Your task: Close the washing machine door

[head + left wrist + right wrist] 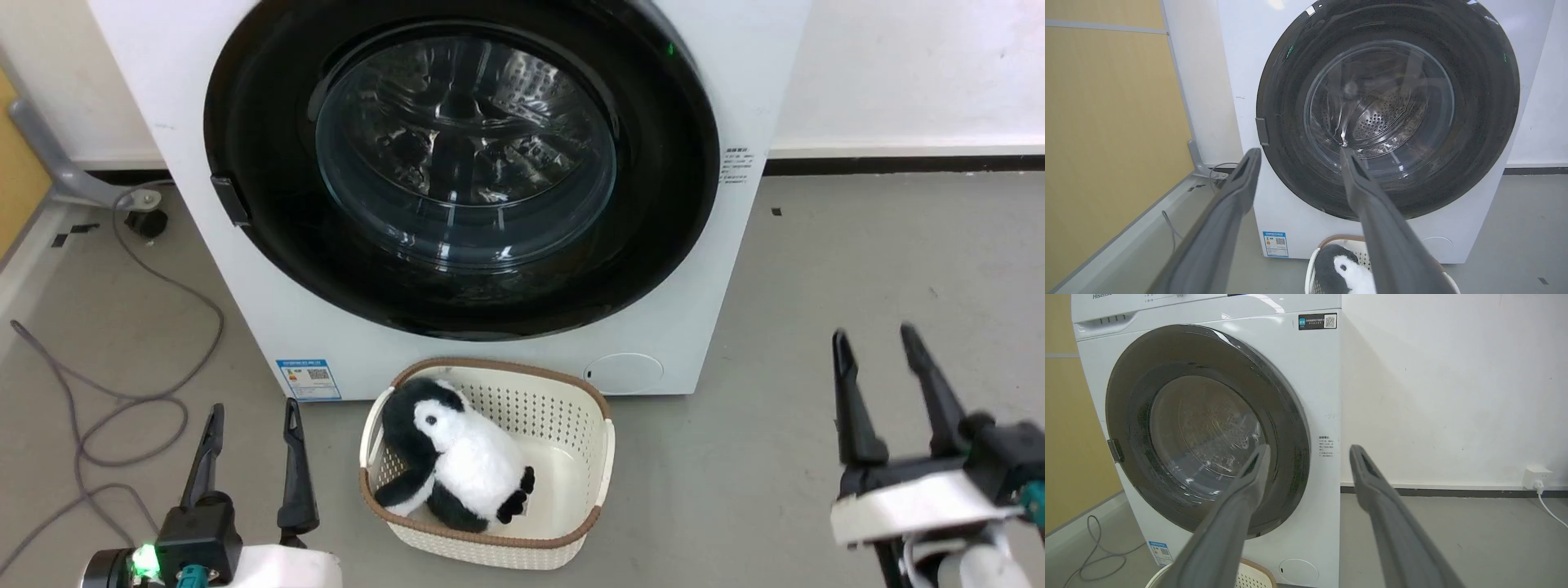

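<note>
The washing machine door (465, 155) lies flat against the front of the washing machine (204, 278), with no gap showing around its black ring in the head view or either wrist view. It looks shut. The left claw (254, 408) and the right claw (873, 335) both hang well back from it, fingers spread and holding nothing.

The main risk is that the door merely rests against the front without having caught. Whether the catch behind the small tab (230, 200) on its left edge has engaged cannot be told, and an unlatched door could swing out again. A further push to make sure would probably land on the bulging glass, where a hard fingertip could slip or scratch. The cream basket (563, 425) with the penguin toy (457, 453) sits just before the machine's foot, so a low reach could knock it. The grey cable (122, 400) looping over the floor on the left could foul the wheels.

The head view's upper edge cuts off the top of the door. Reflections in the glass make the drum's contents hard to read.
</note>
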